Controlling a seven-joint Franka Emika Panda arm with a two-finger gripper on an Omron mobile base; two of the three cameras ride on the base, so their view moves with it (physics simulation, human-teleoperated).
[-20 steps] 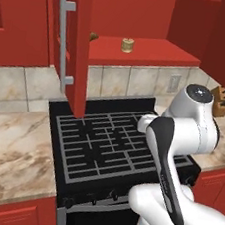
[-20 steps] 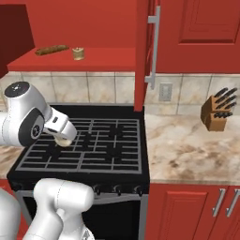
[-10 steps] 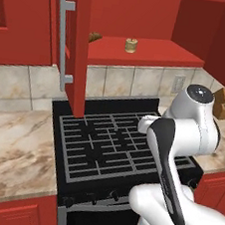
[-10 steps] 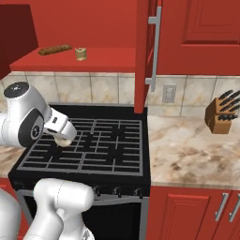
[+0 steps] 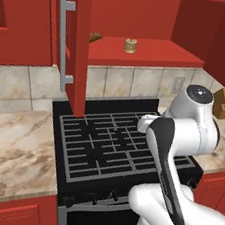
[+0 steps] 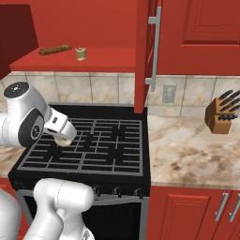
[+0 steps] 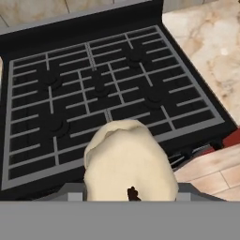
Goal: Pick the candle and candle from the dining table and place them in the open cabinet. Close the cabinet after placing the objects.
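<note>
Fingers (image 7: 132,193) are kept closed on the cream candle (image 7: 127,159), carried above the stove (image 6: 89,150) for shelving beside the tan candle (image 6: 81,53) in the cabinet (image 6: 143,56).

red cabinet (image 6: 197,37), cream candle (image 7: 129,161), black stove (image 6: 93,145)

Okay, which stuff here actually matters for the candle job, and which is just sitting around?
Job:
- cream candle, held in the end effector
- golden-tan candle, already on the cabinet shelf
- open cabinet door

Lying about:
- stove
- knife block
- brown lump on the shelf
</note>
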